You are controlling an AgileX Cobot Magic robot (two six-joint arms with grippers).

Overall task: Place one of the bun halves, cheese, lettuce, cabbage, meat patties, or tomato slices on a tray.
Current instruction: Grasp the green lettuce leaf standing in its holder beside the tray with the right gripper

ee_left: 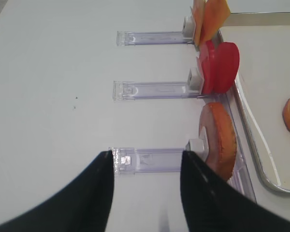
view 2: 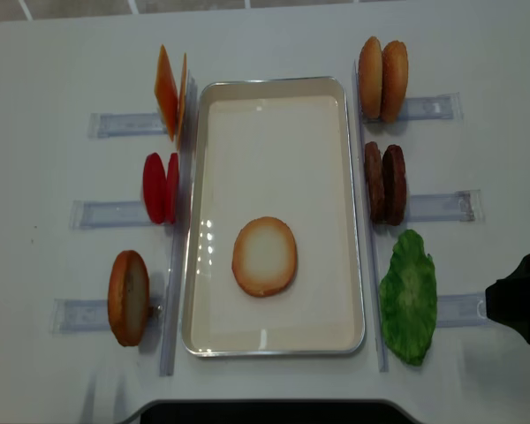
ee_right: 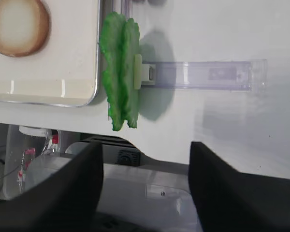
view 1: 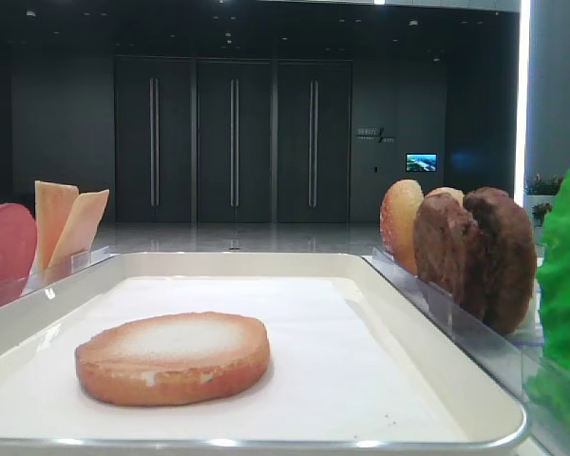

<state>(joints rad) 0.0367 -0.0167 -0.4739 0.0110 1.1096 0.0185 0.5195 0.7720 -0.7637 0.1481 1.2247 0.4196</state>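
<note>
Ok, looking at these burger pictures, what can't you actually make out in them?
- Left gripper: in the overhead view only a dark sliver at the bottom left edge.
- Right gripper: overhead, the right edge cuts it off, hiding the jaws.
- Lettuce: low front view crops it at the right edge.
- Tomato slices: same view, cut by the left edge.
- Wall sign and small screen: too small to read.

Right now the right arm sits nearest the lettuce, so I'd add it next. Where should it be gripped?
Grip the lettuce by its free frilly edge, from above, jaws across its thin faces: it stands on edge in its clear holder beside the tray.
</note>
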